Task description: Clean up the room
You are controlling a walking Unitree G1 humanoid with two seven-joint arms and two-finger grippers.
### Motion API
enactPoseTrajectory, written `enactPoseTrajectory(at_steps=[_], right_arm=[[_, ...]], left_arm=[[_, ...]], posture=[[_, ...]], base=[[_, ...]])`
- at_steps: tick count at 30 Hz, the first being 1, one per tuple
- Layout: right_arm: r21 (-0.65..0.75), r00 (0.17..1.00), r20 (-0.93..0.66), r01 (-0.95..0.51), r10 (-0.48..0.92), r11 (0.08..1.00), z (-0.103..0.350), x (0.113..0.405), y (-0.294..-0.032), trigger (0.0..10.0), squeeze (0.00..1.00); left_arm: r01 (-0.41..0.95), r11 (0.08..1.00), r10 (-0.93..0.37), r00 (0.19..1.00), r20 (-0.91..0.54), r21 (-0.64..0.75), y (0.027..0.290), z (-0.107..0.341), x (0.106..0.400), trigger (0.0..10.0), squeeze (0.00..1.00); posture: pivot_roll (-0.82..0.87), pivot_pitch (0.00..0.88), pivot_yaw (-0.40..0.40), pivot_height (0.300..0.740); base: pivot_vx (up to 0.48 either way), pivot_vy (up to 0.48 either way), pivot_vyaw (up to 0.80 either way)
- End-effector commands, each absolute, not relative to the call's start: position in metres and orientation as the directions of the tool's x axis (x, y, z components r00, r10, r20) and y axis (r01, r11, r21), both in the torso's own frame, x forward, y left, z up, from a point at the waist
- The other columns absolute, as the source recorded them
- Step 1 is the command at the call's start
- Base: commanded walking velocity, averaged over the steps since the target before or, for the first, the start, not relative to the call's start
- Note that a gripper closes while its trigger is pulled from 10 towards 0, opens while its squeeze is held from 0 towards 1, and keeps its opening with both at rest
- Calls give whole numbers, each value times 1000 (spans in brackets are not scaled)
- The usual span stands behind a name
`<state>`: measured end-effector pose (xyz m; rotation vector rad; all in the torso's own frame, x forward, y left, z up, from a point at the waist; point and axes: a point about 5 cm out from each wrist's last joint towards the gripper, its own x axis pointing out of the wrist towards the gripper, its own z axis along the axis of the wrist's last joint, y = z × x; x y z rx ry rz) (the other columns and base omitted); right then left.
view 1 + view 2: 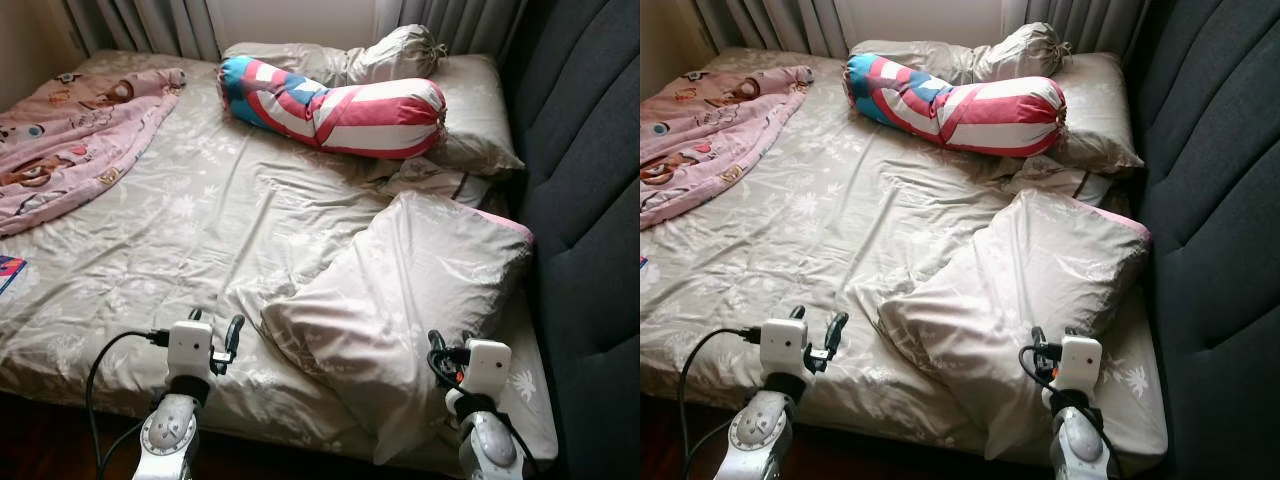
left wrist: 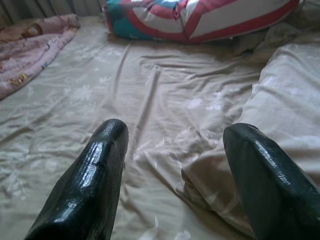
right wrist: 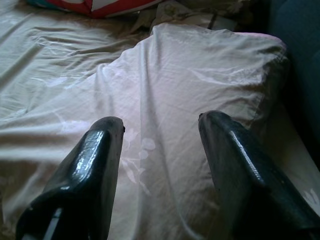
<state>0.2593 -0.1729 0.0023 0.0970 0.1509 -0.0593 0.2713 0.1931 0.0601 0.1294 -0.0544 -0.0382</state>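
1. Left eye view: the big pillow (image 1: 410, 300) lies skewed across the near end of the bed (image 1: 200, 230), one corner drooping over the edge, its far corner almost against the dark headboard (image 1: 590, 200). The left gripper (image 1: 215, 345) sits just beside the pillow's near corner; the right gripper (image 1: 450, 352) is over its drooping edge. Risk, imo: a pull from either side drags the loose sheet w/ it, or tips the pillow off the bed.

2. Right eye view: beyond the pillow, toward the curtains, lies a striped bolster (image 1: 955, 105), w/ two more pillows (image 1: 1080, 110) behind it. Well apart from the pillow, on the far side of the bed, a pink blanket (image 1: 710, 140) is bunched. Nothing blocks the pillow, but the headboard crowds the right arm (little room to swing).

3. Left wrist view: left fingers (image 2: 95, 175) spread wide, nothing between them. The pillow's folded corner lies just ahead; a shallow pinch could catch only slack cover.

4. Right wrist view: right fingers (image 3: 95, 165) also wide and empty, hovering over the pillow's top face. Closing flat there would likely slip off smooth fabric.
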Motion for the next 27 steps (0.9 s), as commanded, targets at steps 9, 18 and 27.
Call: enactPoseTrajectory(at_steps=[9,18,27], right_arm=[[100,992,-110,71,-60,992,11,264,-171,10000,0],[98,992,-115,66,-54,993,12,265,-167,10000,0],[96,991,-119,73,-61,993,14,268,-166,10000,0]], left_arm=[[52,992,-55,998,17,116,189,57,267,10000,0],[51,992,-54,998,23,112,189,62,269,10000,0],[55,992,-58,998,24,111,187,65,271,10000,0]], posture=[[-53,100,-51,740],[-56,135,-55,740],[-55,187,-55,740]], base=[[0,0,0],[0,0,0],[0,0,0]])
